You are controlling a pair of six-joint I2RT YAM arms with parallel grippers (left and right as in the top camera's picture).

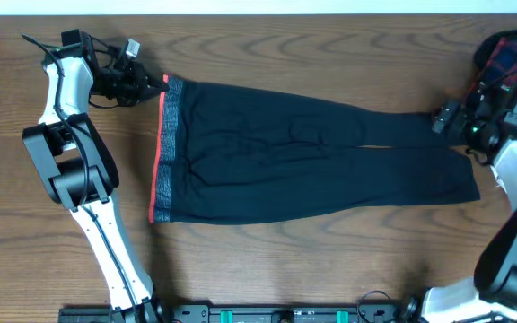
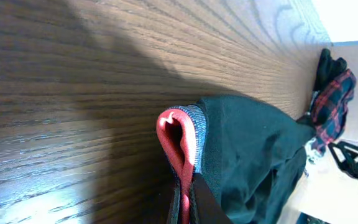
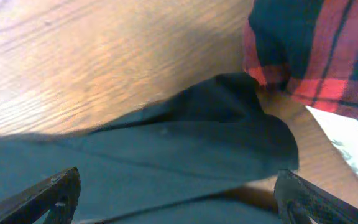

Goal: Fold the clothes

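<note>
Desk (image 1: 267,260): brown wood, pronounced grain, smooth finish, satin sheen; pale glare patches in wrist views.
Trousers (image 1: 285,152): black soft cloth, matt, fine weave, slight creases.
Waistband (image 1: 170,117): grey-flecked knit cloth, matt, coarser than the legs.
Waistband edge (image 2: 179,143): bright red-orange cloth binding, smooth, matt.
Plaid garment (image 1: 510,54): woven cloth, red and black check, matt.
Left arm (image 1: 65,90): smooth hard housing, white and black sections, low gloss.
Right fingers (image 3: 55,190): dark hard material, matt; metal or plastic not distinguishable.

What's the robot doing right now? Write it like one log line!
trousers: flat, unfolded | left gripper: shut on waistband corner | right gripper: open over leg end
</note>
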